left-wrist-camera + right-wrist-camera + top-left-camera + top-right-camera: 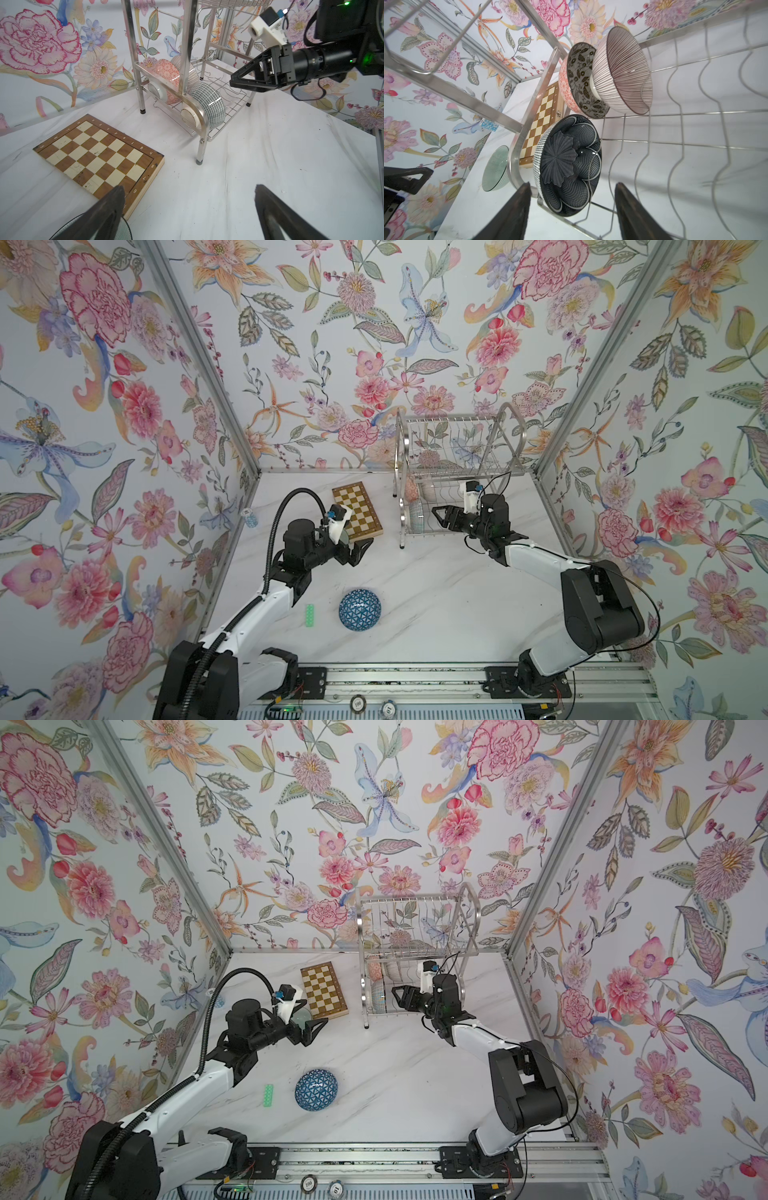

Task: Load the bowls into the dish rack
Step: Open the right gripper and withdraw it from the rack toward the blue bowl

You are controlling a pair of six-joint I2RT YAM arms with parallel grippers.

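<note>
Two bowls are not yet in the dish rack (453, 419), and both are nearer the left arm. The green bowl (495, 168) lies just under the left gripper (360, 552), which is wide open and empty, left of centre in both top views. The blue bowl (360, 610) sits upright on the surface (436, 605), lower centre. The right gripper (437, 517), half open and empty, is at the rack's lower shelf.

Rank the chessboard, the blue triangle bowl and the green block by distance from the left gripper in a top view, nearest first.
From the left gripper:
1. chessboard, just beyond it, toward the back.
2. blue triangle bowl, toward the front edge.
3. green block, left of that bowl.
</note>
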